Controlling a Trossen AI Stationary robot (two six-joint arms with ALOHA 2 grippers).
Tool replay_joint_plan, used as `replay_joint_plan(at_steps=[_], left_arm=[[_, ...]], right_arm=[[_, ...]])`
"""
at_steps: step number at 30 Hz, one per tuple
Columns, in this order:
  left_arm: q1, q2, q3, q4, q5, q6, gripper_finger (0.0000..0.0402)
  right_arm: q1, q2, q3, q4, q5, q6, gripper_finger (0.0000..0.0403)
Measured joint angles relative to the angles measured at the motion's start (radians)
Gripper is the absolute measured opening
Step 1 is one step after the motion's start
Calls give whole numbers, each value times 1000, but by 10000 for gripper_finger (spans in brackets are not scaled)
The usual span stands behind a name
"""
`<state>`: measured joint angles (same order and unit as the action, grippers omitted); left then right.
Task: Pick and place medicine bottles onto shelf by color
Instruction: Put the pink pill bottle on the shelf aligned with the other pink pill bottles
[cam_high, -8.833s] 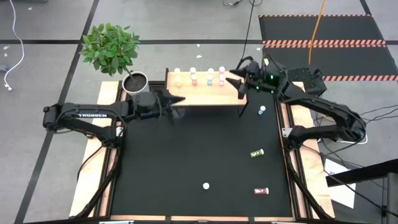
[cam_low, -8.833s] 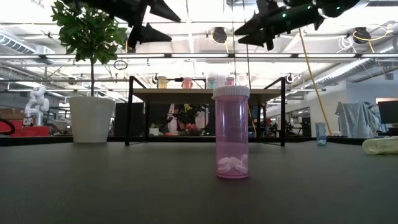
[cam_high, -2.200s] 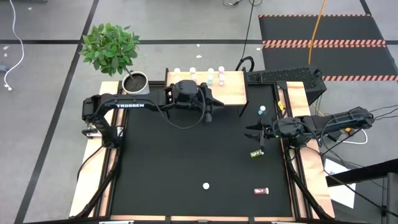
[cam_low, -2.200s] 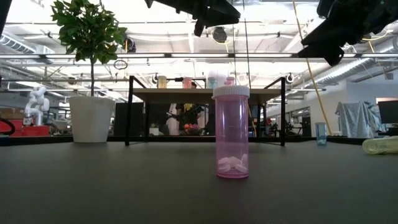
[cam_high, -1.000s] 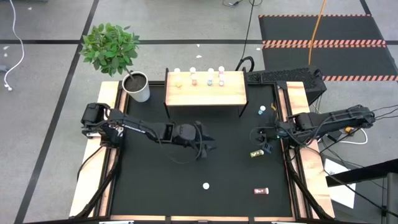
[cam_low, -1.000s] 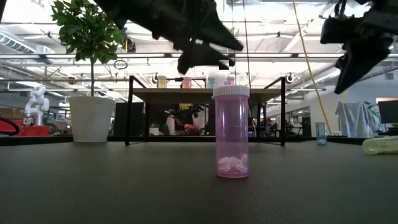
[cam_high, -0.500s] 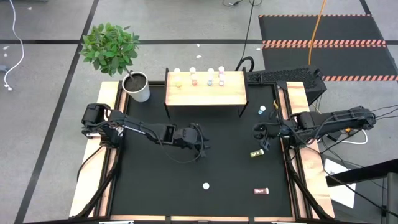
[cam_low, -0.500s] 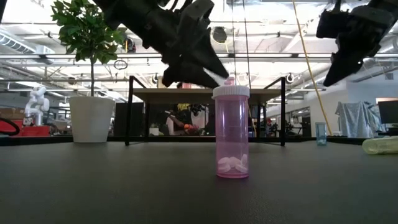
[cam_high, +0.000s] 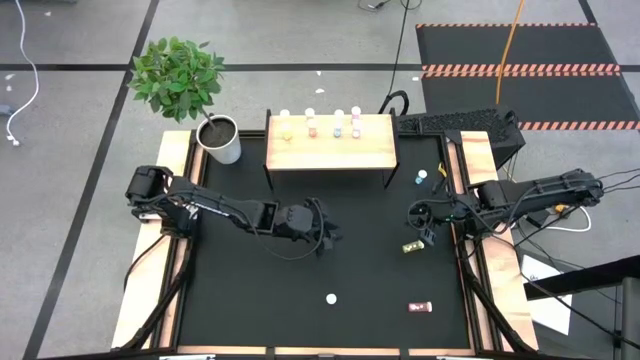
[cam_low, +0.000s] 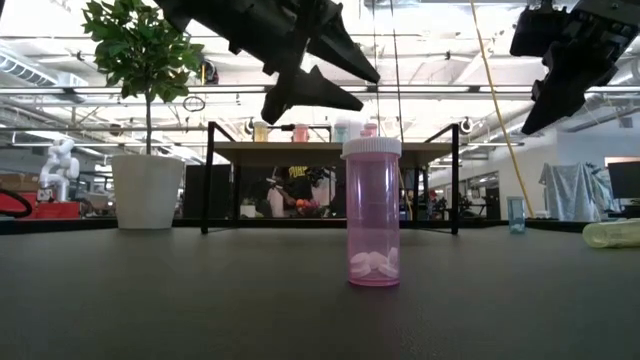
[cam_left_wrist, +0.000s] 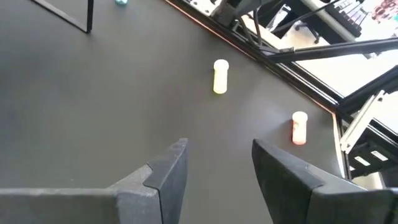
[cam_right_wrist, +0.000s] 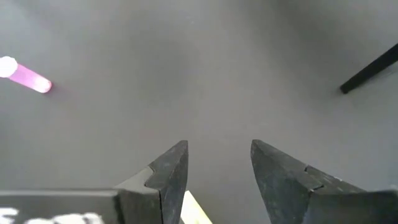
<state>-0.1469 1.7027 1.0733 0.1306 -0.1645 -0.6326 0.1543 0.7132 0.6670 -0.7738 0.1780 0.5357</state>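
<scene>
Several medicine bottles (cam_high: 322, 123) stand in a row on the far part of the wooden shelf (cam_high: 330, 146). A pink bottle (cam_low: 372, 213) stands upright near the table's front edge (cam_high: 331, 298). A yellow bottle (cam_high: 412, 246) and a reddish bottle (cam_high: 420, 308) lie on their sides at the right. A teal bottle (cam_high: 421, 180) stands near the shelf's right legs. My left gripper (cam_high: 328, 233) hangs open above the table's middle. My right gripper (cam_high: 421, 228) hangs open just above the yellow bottle, whose edge (cam_right_wrist: 196, 212) shows between its fingers.
A white pot with a green plant (cam_high: 218, 136) stands left of the shelf. The shelf's thin dark legs (cam_low: 209, 178) reach down to the black mat. Wooden table edges (cam_high: 170, 240) flank the mat on both sides.
My left gripper has stayed above the table's middle and turned its open fingers about. My right gripper has stayed almost still above the yellow bottle. No bottle has moved.
</scene>
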Motion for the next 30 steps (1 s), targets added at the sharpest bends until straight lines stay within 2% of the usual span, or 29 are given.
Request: replay_joint_plan(at_steps=[8,13,16,19,27,30], left_arm=[[-7,0,0,34,-20,2,179],[35,-34,-2,54,32,-118,179],[67,-79,1,24,54,-73,179],[98,-108,-1,4,65,-6,179],[169,-148,-2,126,64,138,179],[185,-163,-2,166,129,176,179]], right_arm=[[0,0,0,6,-3,19,169],[-2,1,0,77,-22,67,169],[-2,2,0,126,-15,2,169],[-3,5,0,135,41,-51,169],[-2,5,0,135,60,81,169],[-2,5,0,133,60,129,169]])
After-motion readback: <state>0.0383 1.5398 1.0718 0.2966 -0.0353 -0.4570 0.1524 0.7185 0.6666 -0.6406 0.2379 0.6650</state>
